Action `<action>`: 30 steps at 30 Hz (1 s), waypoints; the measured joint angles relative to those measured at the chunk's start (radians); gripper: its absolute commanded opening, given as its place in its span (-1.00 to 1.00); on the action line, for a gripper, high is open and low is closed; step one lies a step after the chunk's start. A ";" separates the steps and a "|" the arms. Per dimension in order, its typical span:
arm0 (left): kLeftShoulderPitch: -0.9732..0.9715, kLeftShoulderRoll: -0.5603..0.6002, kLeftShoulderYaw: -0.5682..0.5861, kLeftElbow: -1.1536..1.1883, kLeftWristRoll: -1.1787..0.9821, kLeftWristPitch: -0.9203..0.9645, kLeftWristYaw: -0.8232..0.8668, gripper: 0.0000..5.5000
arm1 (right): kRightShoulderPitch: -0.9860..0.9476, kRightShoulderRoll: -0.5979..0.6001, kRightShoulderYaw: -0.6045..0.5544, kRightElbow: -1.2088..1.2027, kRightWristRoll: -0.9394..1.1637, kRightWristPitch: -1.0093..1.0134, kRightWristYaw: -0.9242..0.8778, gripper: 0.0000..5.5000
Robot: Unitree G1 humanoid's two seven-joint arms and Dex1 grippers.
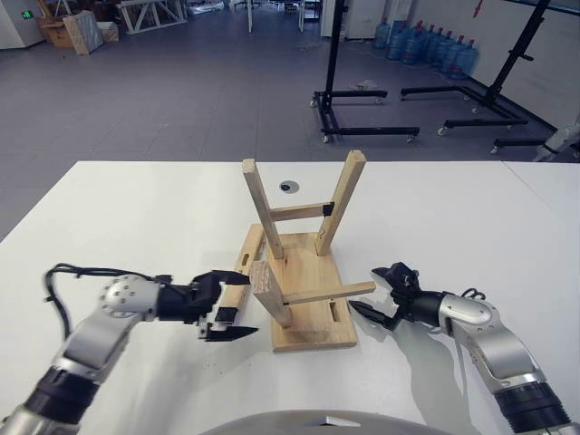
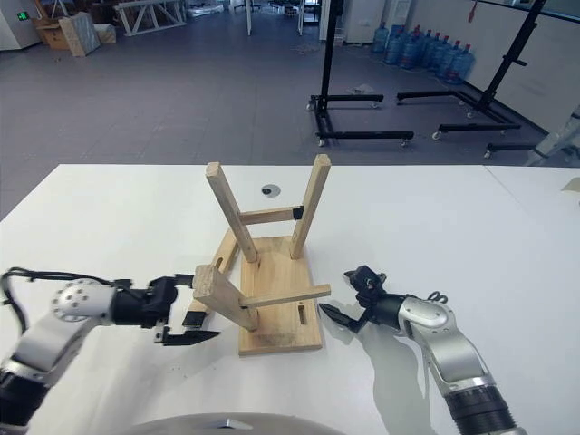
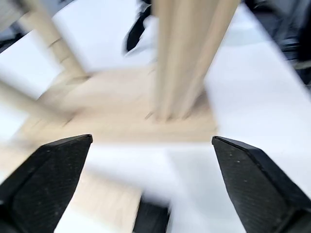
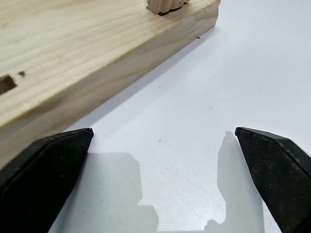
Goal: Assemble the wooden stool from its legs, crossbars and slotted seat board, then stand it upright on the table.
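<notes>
On the table (image 1: 136,208), pale seat board (image 1: 313,328) flat, three legs (image 1: 263,208) upright, left gripper (image 1: 241,306) and right gripper (image 1: 364,290) spread

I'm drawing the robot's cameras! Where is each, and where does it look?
Left eye: on the head, looking forward and down at the seat board; both arms show.
Right eye: beside it, shares that whole scene.
Left wrist: on the left arm, facing a leg; left gripper open.
Right wrist: on the right arm, facing the board's edge; right gripper open.
</notes>
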 measured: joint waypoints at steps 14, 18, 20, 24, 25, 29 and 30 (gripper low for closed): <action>-0.192 -0.412 0.078 -0.404 -0.024 1.310 0.691 0.79 | 0.105 0.049 -0.079 -0.071 0.011 -0.004 -0.113 0.96; -0.186 -0.563 0.108 -0.421 -0.027 1.467 0.849 0.79 | 0.102 0.075 -0.053 -0.081 0.007 0.009 -0.133 0.96; -0.167 -0.583 0.099 -0.417 -0.018 1.467 0.905 0.79 | 0.089 0.074 -0.048 -0.077 0.004 0.015 -0.130 0.96; -0.146 -0.606 0.053 -0.377 0.038 1.460 0.986 0.72 | 0.055 0.068 -0.035 -0.053 -0.002 0.015 -0.109 0.96; -0.151 -0.615 0.048 -0.364 0.048 1.451 0.995 0.68 | 0.049 0.066 -0.032 -0.048 -0.006 0.015 -0.104 0.96; -0.156 -0.645 0.035 -0.322 0.059 1.389 1.011 0.42 | 0.042 0.064 -0.028 -0.033 -0.008 0.014 -0.092 0.96; -0.156 -0.647 0.028 -0.321 0.058 1.383 1.010 0.37 | 0.037 0.064 -0.027 -0.030 -0.009 0.014 -0.092 0.96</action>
